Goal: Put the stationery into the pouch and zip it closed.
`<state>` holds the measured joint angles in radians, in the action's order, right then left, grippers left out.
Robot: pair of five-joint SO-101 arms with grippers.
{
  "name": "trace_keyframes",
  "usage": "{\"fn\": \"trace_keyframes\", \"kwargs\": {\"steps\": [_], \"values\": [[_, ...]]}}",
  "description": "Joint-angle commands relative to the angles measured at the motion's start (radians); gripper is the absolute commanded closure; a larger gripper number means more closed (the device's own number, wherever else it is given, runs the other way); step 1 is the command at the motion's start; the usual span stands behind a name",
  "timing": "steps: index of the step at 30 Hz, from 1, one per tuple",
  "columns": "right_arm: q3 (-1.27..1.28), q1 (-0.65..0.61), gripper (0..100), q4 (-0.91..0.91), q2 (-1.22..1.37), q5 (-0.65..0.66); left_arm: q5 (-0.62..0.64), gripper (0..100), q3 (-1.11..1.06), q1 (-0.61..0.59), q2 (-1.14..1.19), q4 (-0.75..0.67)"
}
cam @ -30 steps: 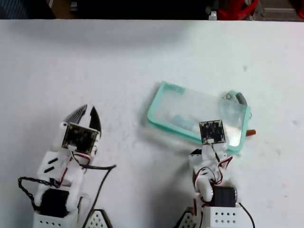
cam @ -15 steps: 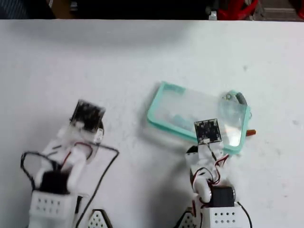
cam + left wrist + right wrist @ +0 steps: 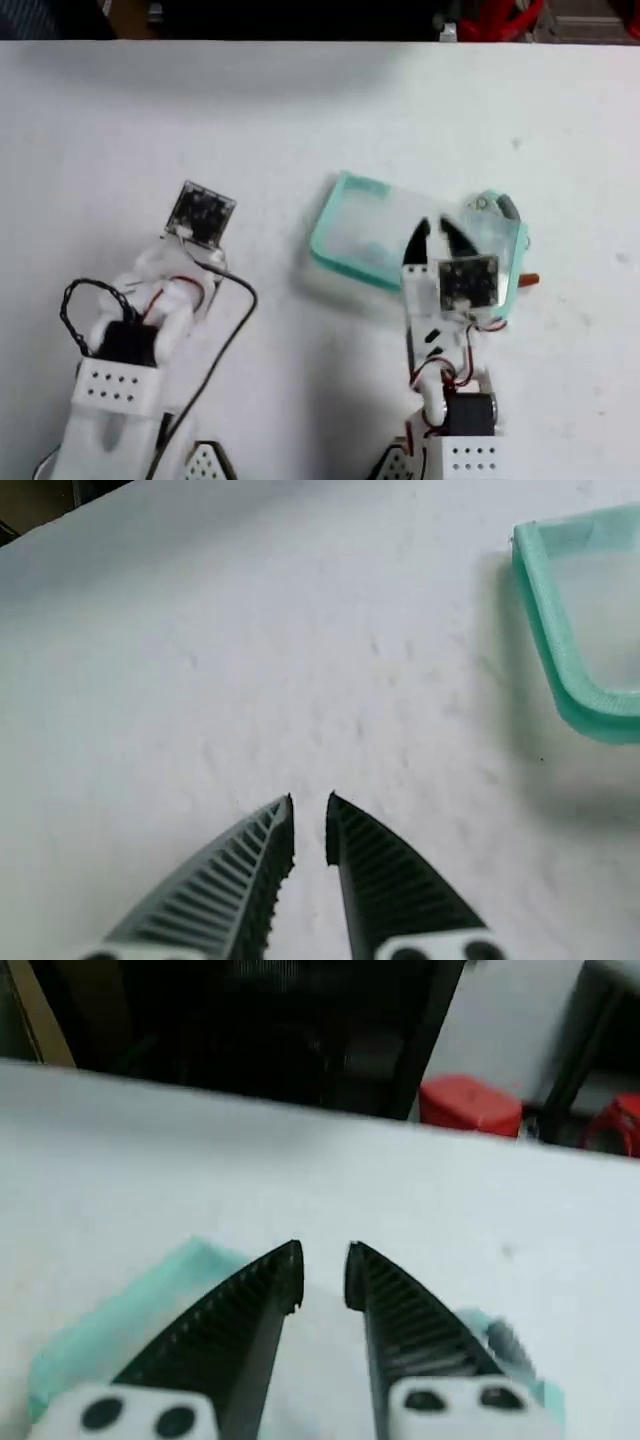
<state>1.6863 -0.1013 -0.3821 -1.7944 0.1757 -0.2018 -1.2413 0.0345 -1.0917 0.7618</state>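
On the counter's right half, about midway between near and far edges: one pouch, lying flat and skewed to the counter's edges. Rectangular, rounded corners, mint-green rim, cloudy see-through face; contents cannot be made out. One grey tab sits at its far right corner. One small orange piece pokes out at its right side, touching it; what it is I cannot tell.

Two arms, white shells with loose black and red wiring, bases at the near edge. Two pincers, each with two dark, tapered, ribbed fingers.

Right pincer hangs over the pouch's near right part, fingers parted, nothing between them. Its wrist view has the tips apart above the green rim.

Left pincer is over bare counter on the left half, well apart from the pouch; a narrow gap shows between its tips, nothing held. Two pouch corners show beyond it.

Counter: white, matte, faintly speckled. Beyond its far edge the room is dark, with two red objects and dark frames.
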Motion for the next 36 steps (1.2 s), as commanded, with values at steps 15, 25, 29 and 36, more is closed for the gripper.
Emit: {"fn": "trace_keyframes", "kwargs": {"steps": [15,25,29,36], "values": [[-0.19,-0.414,89.3,-0.079,0.001,-0.026,0.008,92,-0.178,0.004,-0.36,-0.118],[-0.47,-0.371,92.1,-0.306,0.189,-0.066,0.003,92,-0.192,0.004,-0.426,-0.081],[-0.617,-0.358,92.3,-0.298,0.53,-0.068,0.005,92,-0.193,0.004,-0.427,-0.081],[-0.913,-0.357,92.1,-0.435,1.056,-0.072,0.005,92,-0.193,0.004,-0.427,-0.081]]}}
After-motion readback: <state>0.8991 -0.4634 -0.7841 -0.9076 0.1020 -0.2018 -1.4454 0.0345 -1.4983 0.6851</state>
